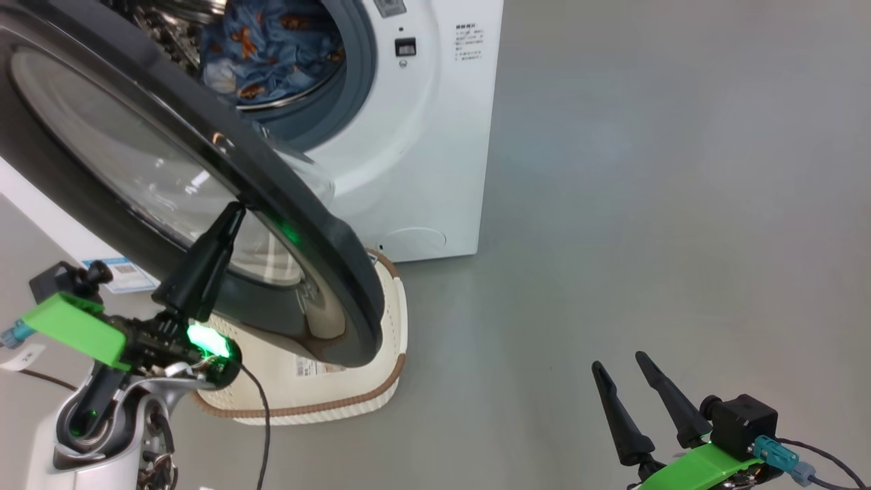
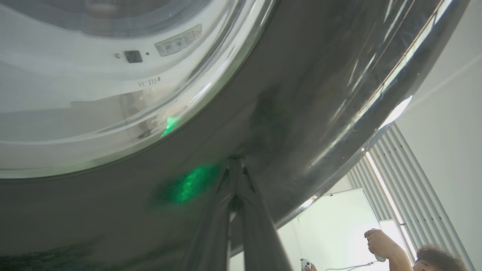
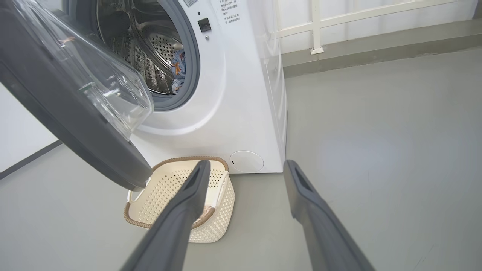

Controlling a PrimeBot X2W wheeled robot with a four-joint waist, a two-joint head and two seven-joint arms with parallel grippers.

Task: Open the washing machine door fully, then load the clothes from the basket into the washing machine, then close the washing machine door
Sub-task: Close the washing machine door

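Washing machine [image 1: 422, 170] first: the white front-loader stands on the grey floor with its mouth uncovered, steel drum and grey gasket in plain sight. The washing machine door [image 1: 333, 272] hangs part-way swung. Its glossy black rim and bulging glass bowl slant out from the left, and its free edge overhangs the basket [image 1: 272, 367]. That cream tub sits on the floor just before the machine's foot, and the part of its inside in view holds no cloth. The clothes [image 1: 272, 47], blue with orange starfish, lie heaped in the drum, near its front lip. So I judge the loading done and the closing step still ahead.

The left gripper [image 1: 235, 211] is clenched, fingers pressed together with nothing between them, their joined tip touching the outer face of the door's black rim. The right gripper [image 1: 619, 364] stands released, fingers spread and empty, low over bare floor and well apart from the machine.

The next move, as I read it, is to draw the left gripper back off the rim, leaving the door open. The heap near the gasket may want watching, lest cloth be nipped.
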